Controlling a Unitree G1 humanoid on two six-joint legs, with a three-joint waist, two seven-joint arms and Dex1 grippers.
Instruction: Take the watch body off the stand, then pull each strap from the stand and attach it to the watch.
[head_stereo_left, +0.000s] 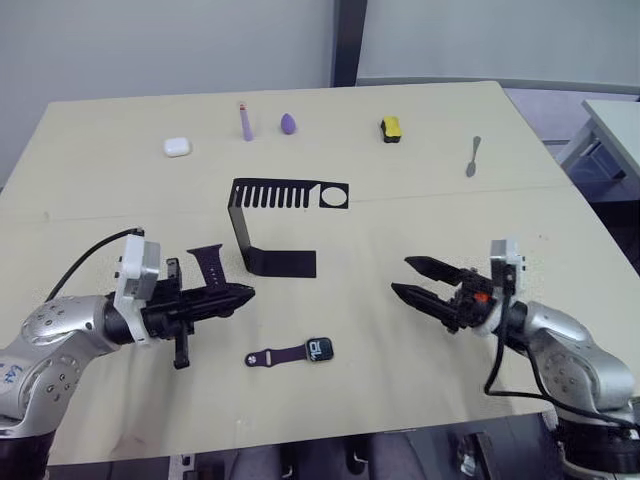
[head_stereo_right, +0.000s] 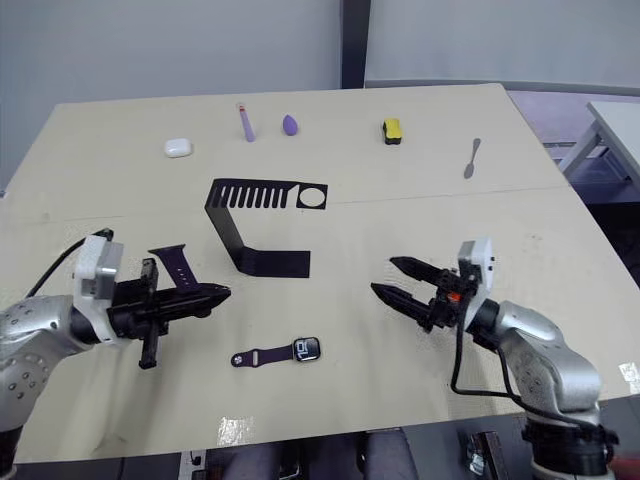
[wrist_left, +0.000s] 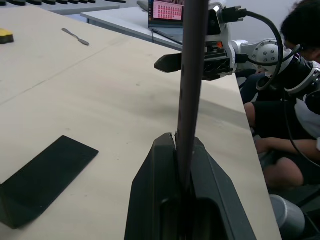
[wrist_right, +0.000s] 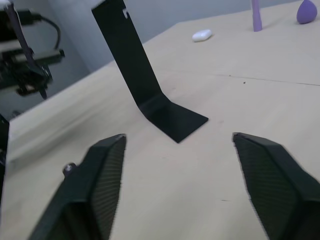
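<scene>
Watch body (head_stereo_left: 320, 349) on table; left tool (head_stereo_left: 243, 294) pinches strap (head_stereo_left: 207, 261); right tool (head_stereo_left: 408, 278) wide open

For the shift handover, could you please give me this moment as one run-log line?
left hand: shut on second strap | right hand: open, moving | watch body: on table, one strap attached | stand: bare
</scene>
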